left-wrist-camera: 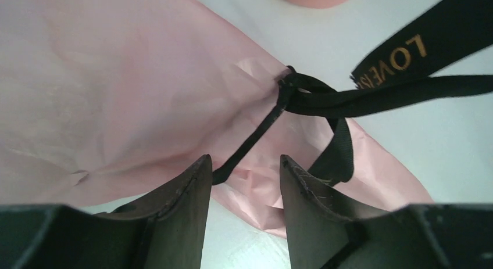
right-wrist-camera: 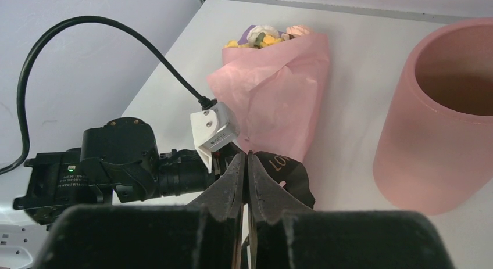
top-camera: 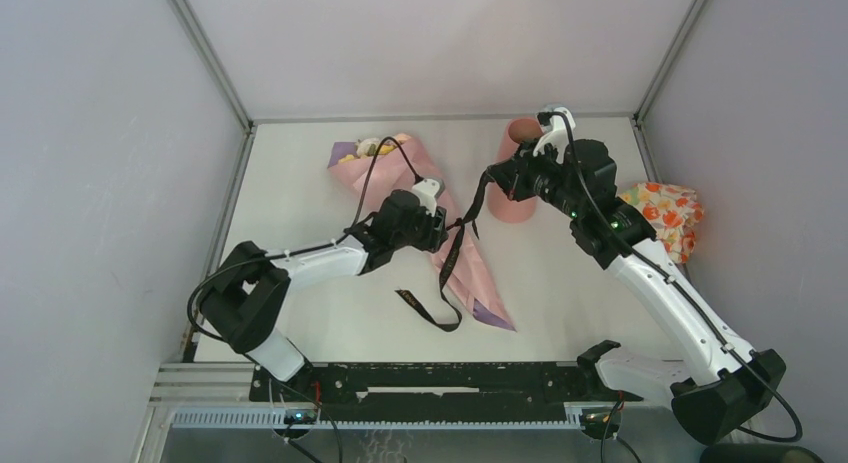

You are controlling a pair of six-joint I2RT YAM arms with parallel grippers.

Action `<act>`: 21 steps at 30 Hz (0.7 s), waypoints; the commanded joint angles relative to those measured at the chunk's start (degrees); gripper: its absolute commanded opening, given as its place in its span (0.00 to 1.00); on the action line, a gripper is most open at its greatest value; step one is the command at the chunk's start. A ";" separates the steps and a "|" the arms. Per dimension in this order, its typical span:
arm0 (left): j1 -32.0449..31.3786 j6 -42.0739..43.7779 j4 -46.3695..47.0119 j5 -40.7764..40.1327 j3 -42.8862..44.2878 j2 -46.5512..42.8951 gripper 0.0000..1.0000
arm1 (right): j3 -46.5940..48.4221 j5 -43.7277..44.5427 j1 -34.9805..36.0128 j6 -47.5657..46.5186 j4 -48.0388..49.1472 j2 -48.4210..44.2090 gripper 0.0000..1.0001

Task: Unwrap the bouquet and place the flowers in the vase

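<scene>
The bouquet (top-camera: 483,286) lies slantwise on the table, a pink paper cone with its flowers (top-camera: 368,146) at the far left end. My left gripper (top-camera: 441,223) stands open just short of the paper (left-wrist-camera: 116,77), facing the knot of the black ribbon (left-wrist-camera: 289,86). My right gripper (top-camera: 492,179) is shut on one ribbon (right-wrist-camera: 288,173) end and holds it taut above the table, beside the salmon-pink vase (top-camera: 512,205). The other ribbon tail (top-camera: 440,318) trails toward the near edge. In the right wrist view the vase (right-wrist-camera: 430,147) stands upright with nothing visible inside it.
An orange-flowered cloth bundle (top-camera: 665,213) lies against the right wall, behind my right arm. Walls close off the table on the left, far and right sides. A black rail (top-camera: 430,381) runs along the near edge.
</scene>
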 commanded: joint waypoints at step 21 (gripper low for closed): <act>0.10 -1.82 3.05 -0.33 4.34 5.46 0.15 | 2.05 -3.14 -0.07 2.13 2.77 2.45 0.11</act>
